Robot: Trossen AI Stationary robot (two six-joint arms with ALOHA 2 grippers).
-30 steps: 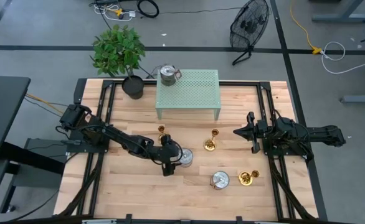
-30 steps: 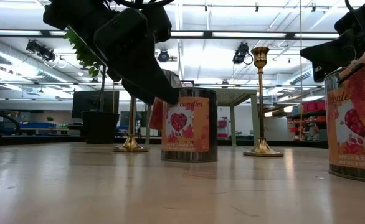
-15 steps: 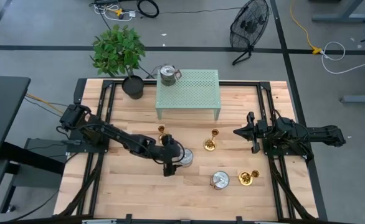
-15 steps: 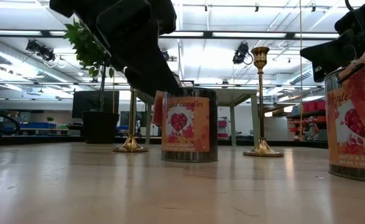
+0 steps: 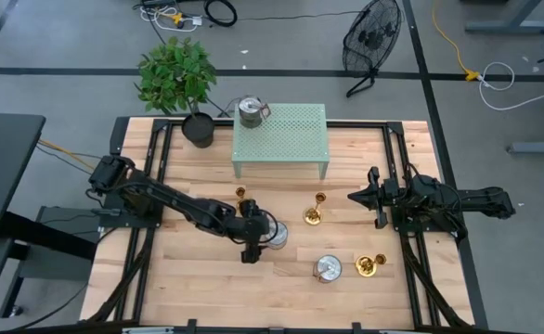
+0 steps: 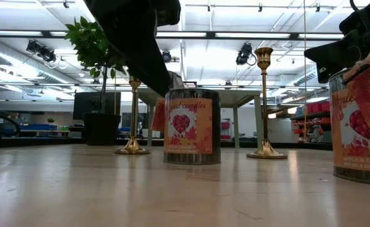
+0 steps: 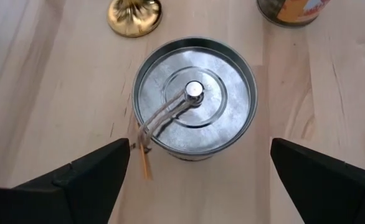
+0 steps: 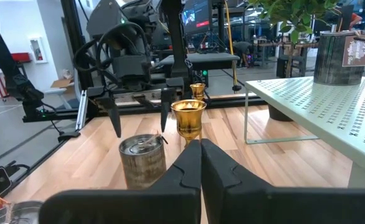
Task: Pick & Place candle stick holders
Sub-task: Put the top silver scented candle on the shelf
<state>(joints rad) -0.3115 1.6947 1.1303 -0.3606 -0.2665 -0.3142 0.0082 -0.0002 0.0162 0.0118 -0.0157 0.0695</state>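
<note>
High view: left gripper [image 5: 256,243] spread above a tin [image 5: 274,234]; candle stick holders [image 5: 313,211] at its 11, 2 and 4 o'clock. Left wrist view: fingers [image 7: 92,171] released, straddling the tin. Right wrist view: right gripper [image 8: 200,163] clenched, empty, near the table's right edge

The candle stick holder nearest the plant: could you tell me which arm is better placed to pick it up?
Left. The left tool is open over the tin beside that candle stick holder; the right tool is shut and farther off.
</note>
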